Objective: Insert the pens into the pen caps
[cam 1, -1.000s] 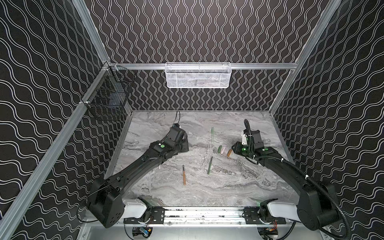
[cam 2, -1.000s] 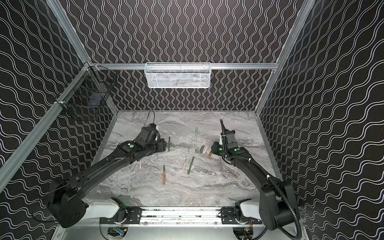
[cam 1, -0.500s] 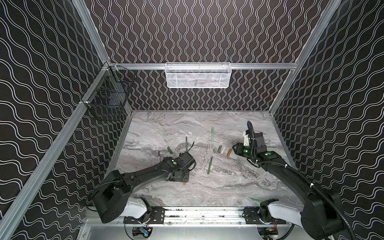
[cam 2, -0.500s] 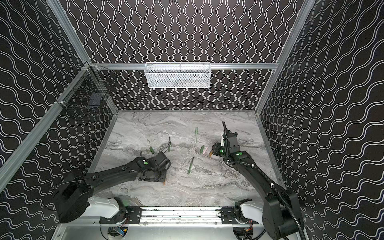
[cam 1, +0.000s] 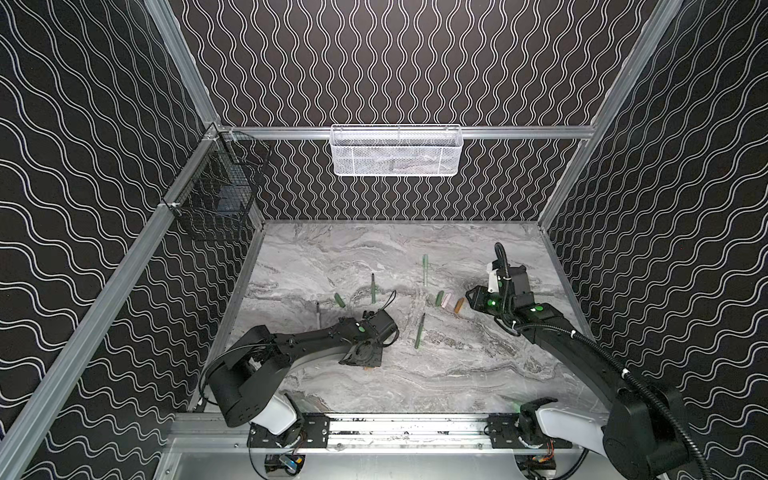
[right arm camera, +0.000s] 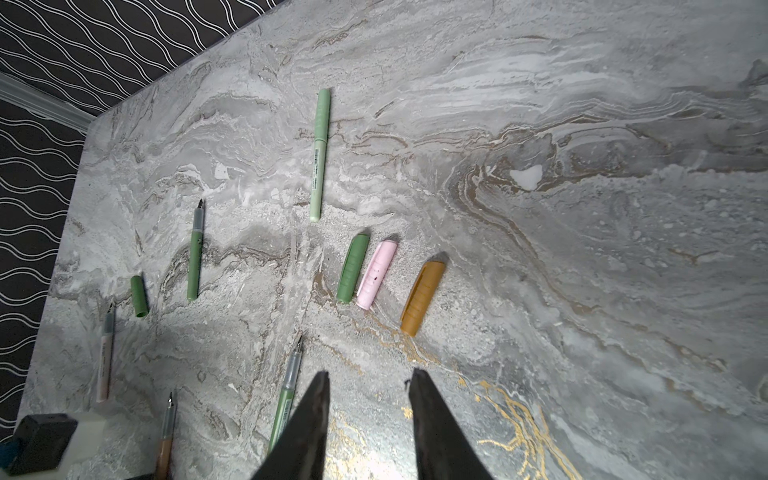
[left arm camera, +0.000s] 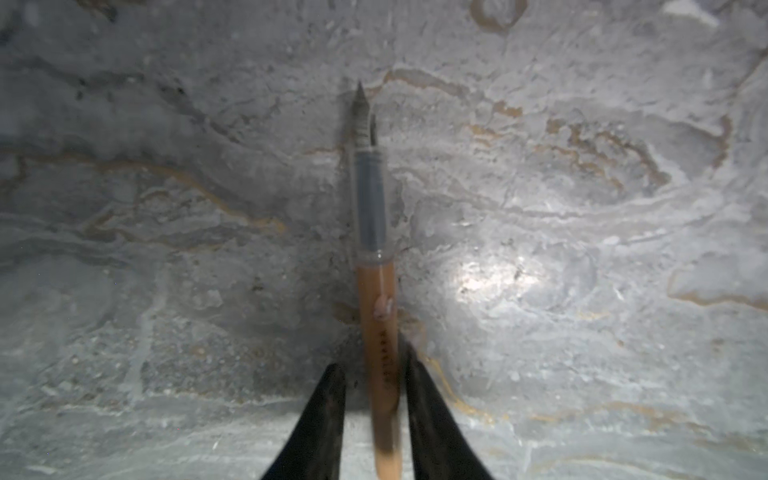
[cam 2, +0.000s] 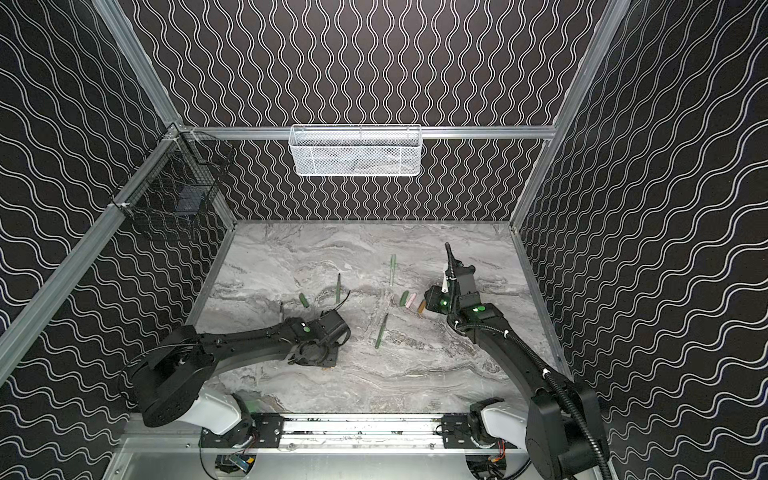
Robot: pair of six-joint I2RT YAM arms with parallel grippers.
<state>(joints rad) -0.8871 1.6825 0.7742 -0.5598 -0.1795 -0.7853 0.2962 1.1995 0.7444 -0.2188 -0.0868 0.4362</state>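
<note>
Left pincer straddling the orange-brown pen on the table
Jaws narrowly parted, a gap on one side; the barrel lettering is blurred, unreadable. Right pincer parted, empty, near the orange cap.

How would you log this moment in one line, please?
left gripper: open, astride orange-brown pen | right gripper: open, empty, near orange-brown cap

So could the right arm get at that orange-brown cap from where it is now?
Probably yes. The right gripper hangs open and empty just short of the orange-brown cap, with only table between them. The pink cap lies close beside it, though apart.
</note>
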